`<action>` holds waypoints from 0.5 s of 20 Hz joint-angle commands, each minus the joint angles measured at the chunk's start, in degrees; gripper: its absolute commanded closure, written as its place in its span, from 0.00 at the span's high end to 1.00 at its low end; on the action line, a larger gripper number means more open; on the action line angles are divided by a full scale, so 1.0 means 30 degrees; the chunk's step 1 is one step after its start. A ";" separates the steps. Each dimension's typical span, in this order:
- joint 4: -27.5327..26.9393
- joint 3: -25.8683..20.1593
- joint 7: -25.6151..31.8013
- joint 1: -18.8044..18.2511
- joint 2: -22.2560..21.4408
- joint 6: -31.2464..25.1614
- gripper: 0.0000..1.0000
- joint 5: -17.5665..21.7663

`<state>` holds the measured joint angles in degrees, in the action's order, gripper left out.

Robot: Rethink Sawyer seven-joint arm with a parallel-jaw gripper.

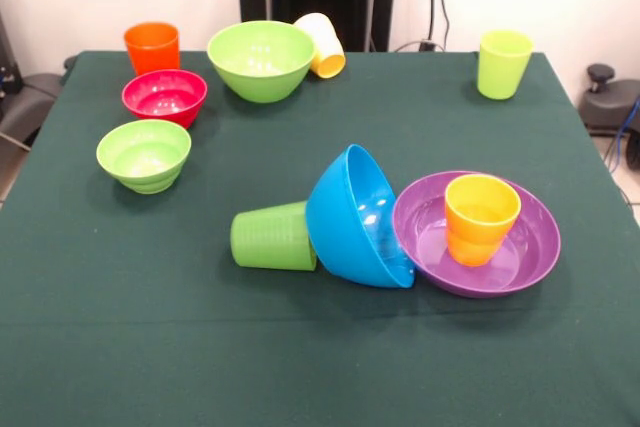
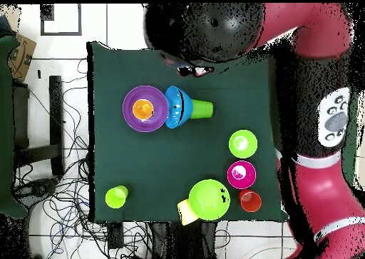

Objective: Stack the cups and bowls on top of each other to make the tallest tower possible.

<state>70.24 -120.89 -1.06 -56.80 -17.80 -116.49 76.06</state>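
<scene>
An orange-yellow cup (image 1: 481, 218) stands upright in the wide purple bowl (image 1: 535, 247). The blue bowl (image 1: 350, 217) is tipped on its side and leans on the purple bowl's rim. The green ribbed cup (image 1: 272, 237) lies on its side against the blue bowl. The group also shows in the overhead view, with the blue bowl (image 2: 176, 108) in the middle. My arm (image 2: 314, 92) reaches over the table's edge in the overhead view. My gripper (image 2: 192, 70) is mostly hidden under it, clear of the group.
At the far left stand an orange cup (image 1: 152, 47), a small red bowl (image 1: 164, 97) and a small lime bowl (image 1: 144, 154). A large lime bowl (image 1: 261, 59) has a pale yellow cup (image 1: 322, 44) on its side beside it. A yellow-green cup (image 1: 503, 63) stands far right.
</scene>
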 commanded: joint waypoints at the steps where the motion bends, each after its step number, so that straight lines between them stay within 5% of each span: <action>1: 0.3641 0.4685 -0.5273 -0.1043 -0.1586 0.2073 1.00 -0.2666; 10: 0.5776 0.5630 -0.5334 -0.2487 -0.3342 0.4301 1.00 -0.5174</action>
<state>79.09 -117.65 -1.59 -62.94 -23.92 -108.53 64.30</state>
